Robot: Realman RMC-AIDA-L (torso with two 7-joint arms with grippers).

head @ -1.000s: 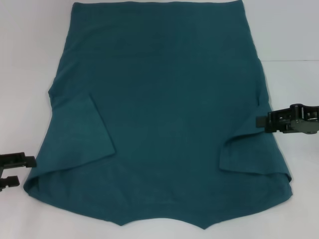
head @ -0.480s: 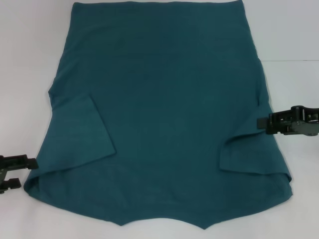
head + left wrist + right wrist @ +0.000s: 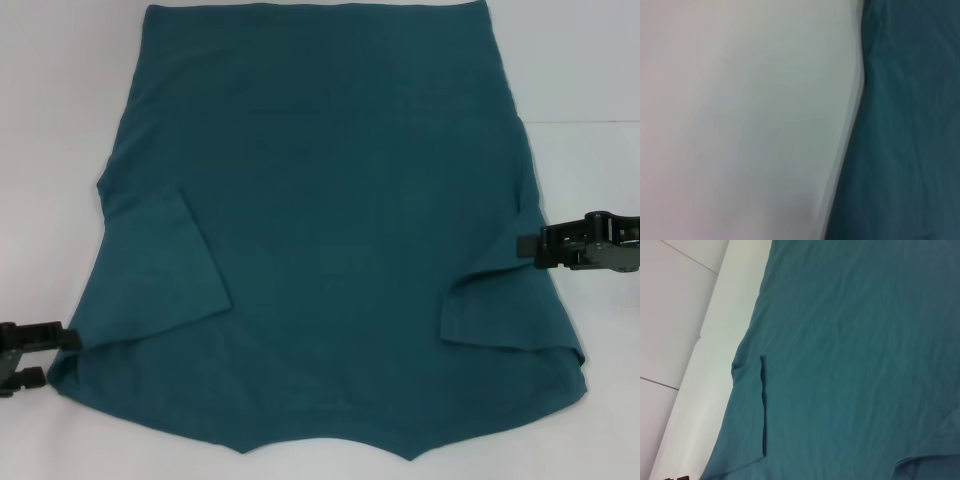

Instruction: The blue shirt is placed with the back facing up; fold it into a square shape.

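Note:
The blue shirt (image 3: pixel 320 230) lies flat on the white table (image 3: pixel 600 80), plain side up, hem at the far edge. Its left sleeve (image 3: pixel 160 270) and right sleeve (image 3: pixel 500 305) are both folded inward onto the body. My left gripper (image 3: pixel 45 356) is open at the shirt's near left corner, just off the cloth, holding nothing. My right gripper (image 3: pixel 522 244) points at the shirt's right edge just above the folded sleeve. The left wrist view shows the shirt's edge (image 3: pixel 905 125) against the table (image 3: pixel 740 120). The right wrist view shows the shirt (image 3: pixel 850 340) with a fold line.
White table surface borders the shirt on the left and right. A seam line in the table (image 3: pixel 590 122) runs along the right side. The shirt's near edge reaches close to the bottom of the head view.
My left gripper has come down slightly beside the shirt's corner. My right gripper has not moved. The shirt has not moved.

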